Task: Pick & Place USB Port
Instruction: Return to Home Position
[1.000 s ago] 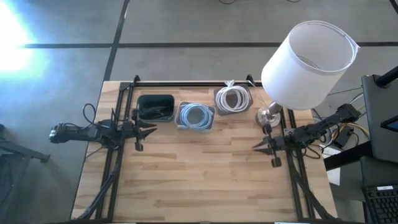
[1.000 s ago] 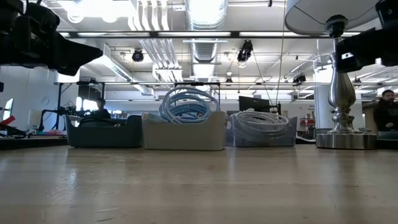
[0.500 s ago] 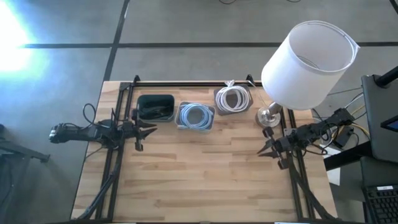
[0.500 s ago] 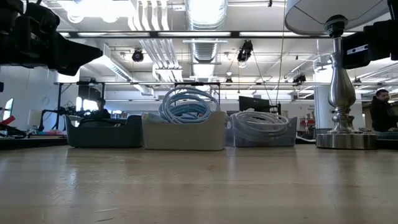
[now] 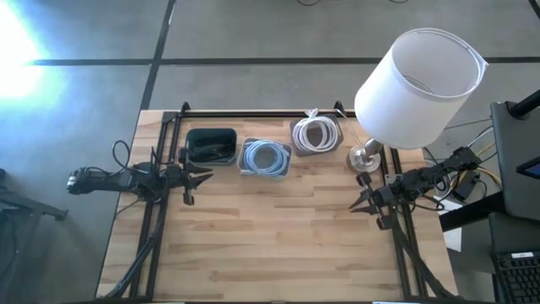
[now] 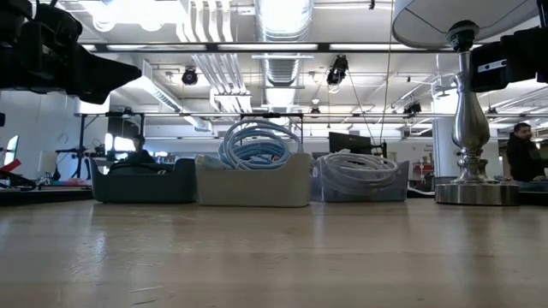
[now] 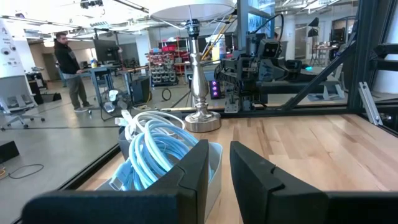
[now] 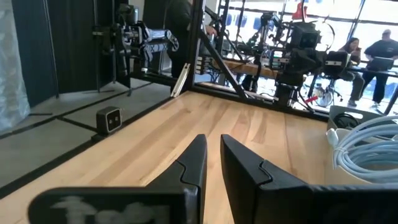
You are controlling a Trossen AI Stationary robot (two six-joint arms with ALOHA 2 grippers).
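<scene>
From above, the wooden tabletop (image 5: 270,236) has three bins in a row near its far edge. The black bin (image 5: 210,146) is on the left. The white bin (image 5: 265,171) is next to it in the middle, and the blue cable (image 5: 265,156) lies coiled inside it. A see-through bin (image 5: 317,149) sits to the right and a bit farther back, with a coiled white cable (image 5: 317,133) in it. A lamp (image 5: 419,76) with a big white shade stands by the right edge. The left end effector (image 5: 198,178) hangs over the left side of the tabletop, just in front of the black bin. The right end effector (image 5: 359,205) hangs over the right side, near the foot of the lamp. From the low camera, the three bins stand side by side, the blue cable pokes up over the rim of the white bin, and the lamp stands to the right of them. The dark arms show only in the top corners, high above the tabletop. A person (image 6: 518,154) is in the room behind the lamp. From the left wrist, the two fingers are close together with just a thin gap, and nothing is between them. The blue cable in its bin is right ahead. From the right wrist, the fingers are also close together and hold nothing, with bare tabletop under them and the blue cable off to one side.
</scene>
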